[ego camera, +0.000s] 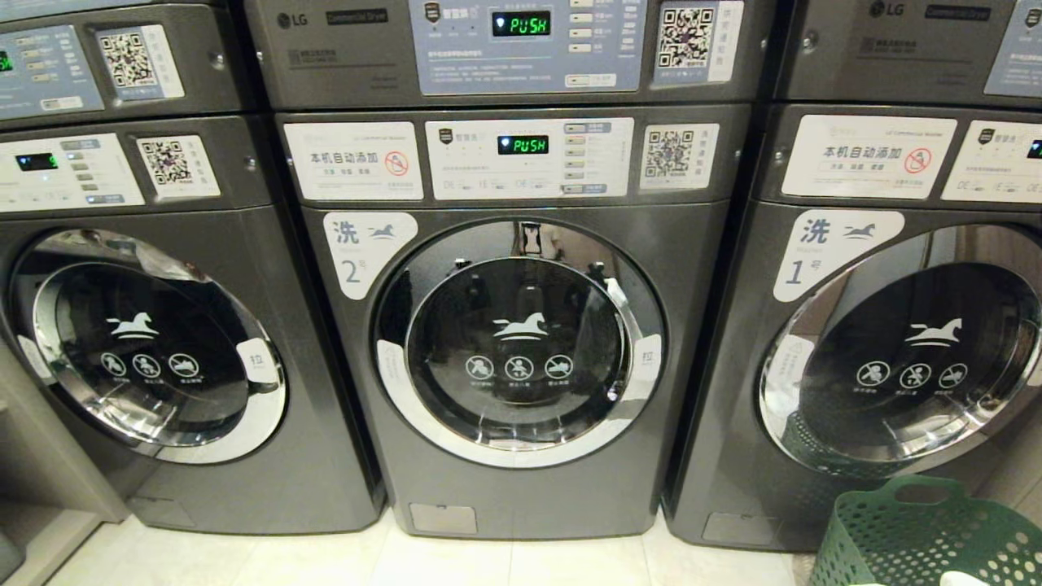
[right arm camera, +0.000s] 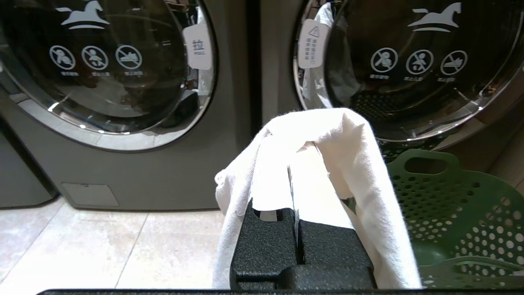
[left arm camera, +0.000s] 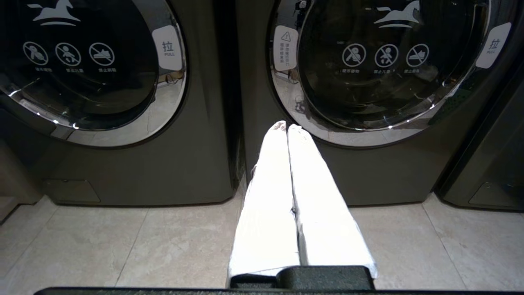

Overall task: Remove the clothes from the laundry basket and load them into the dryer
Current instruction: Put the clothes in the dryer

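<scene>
The green laundry basket (ego camera: 920, 529) stands on the floor at the lower right, in front of the right-hand machine; the right wrist view shows it too (right arm camera: 470, 213). A scrap of white clothes (ego camera: 965, 579) shows at its rim. My right gripper (right arm camera: 292, 164) hangs beside the basket, shut, with a white cloth (right arm camera: 352, 135) draped over its fingertips and down both sides. My left gripper (left arm camera: 287, 126) is shut and empty, low before the middle machine (left arm camera: 368, 172). The dryer panel (ego camera: 521, 41) runs along the top; its door is out of view. Neither gripper shows in the head view.
Three grey front-loading machines stand side by side, all round doors shut: left (ego camera: 146, 350), middle marked 2 (ego camera: 518, 342), right marked 1 (ego camera: 904, 358). Pale floor tiles (ego camera: 456, 561) lie in front. An open shelf unit sits at the far left.
</scene>
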`<state>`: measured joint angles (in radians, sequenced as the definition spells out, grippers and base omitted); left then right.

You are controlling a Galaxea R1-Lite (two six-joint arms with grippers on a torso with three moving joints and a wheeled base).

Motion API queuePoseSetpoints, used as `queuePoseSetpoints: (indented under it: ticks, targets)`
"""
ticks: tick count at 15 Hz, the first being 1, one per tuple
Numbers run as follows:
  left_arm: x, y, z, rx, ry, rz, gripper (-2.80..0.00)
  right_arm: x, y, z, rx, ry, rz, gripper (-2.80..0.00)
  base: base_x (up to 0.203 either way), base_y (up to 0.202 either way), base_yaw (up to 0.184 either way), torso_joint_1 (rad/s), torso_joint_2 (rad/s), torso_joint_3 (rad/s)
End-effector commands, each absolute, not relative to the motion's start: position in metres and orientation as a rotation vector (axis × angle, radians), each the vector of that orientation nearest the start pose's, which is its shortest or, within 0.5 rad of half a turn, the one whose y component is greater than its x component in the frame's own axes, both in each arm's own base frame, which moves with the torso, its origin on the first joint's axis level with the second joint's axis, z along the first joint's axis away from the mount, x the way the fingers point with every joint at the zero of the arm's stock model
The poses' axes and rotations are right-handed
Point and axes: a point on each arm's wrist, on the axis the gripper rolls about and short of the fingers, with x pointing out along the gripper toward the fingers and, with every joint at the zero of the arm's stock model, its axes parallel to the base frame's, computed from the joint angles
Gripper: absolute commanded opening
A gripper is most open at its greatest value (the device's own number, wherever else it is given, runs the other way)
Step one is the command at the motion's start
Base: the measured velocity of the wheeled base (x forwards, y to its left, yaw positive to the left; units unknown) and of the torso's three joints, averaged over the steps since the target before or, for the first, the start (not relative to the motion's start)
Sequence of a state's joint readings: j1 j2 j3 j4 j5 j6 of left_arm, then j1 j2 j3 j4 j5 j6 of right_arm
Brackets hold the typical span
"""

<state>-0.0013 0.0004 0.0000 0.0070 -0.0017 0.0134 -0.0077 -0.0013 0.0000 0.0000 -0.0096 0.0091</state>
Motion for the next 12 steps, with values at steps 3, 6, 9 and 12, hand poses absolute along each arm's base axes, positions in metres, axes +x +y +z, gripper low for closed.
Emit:
queuePoseSetpoints:
  ticks: [3, 6, 9, 12]
  targets:
    - [-0.0228, 0.0000, 0.0747, 0.014, 0.008, -0.003, -2.80, -0.0228, 0.0000, 0.0755, 0.009, 0.000, -0.017, -2.80, 0.000, 0.195, -0.001, 0.000, 0.00, 0.003]
    - [-0.0228, 0.0000, 0.0747, 0.014, 0.008, -0.003, -2.80, -0.0228, 0.0000, 0.0755, 0.008, 0.000, -0.017, -2.80, 0.000, 0.197, -0.003, -0.001, 0.00, 0.000]
    - [-0.0228, 0.0000, 0.0747, 0.012, 0.008, -0.003, -2.80, -0.0228, 0.0000, 0.0755, 0.008, 0.000, -0.017, -2.80, 0.000, 0.095, -0.001, 0.001, 0.01, 0.001]
    - [-0.0228, 0.0000, 0.0747, 0.019, 0.008, -0.005, -2.80, -0.0228, 0.0000, 0.0755, 0.008, 0.000, -0.017, -2.80, 0.000, 0.000, 0.000, 0.000, 0.00, 0.000]
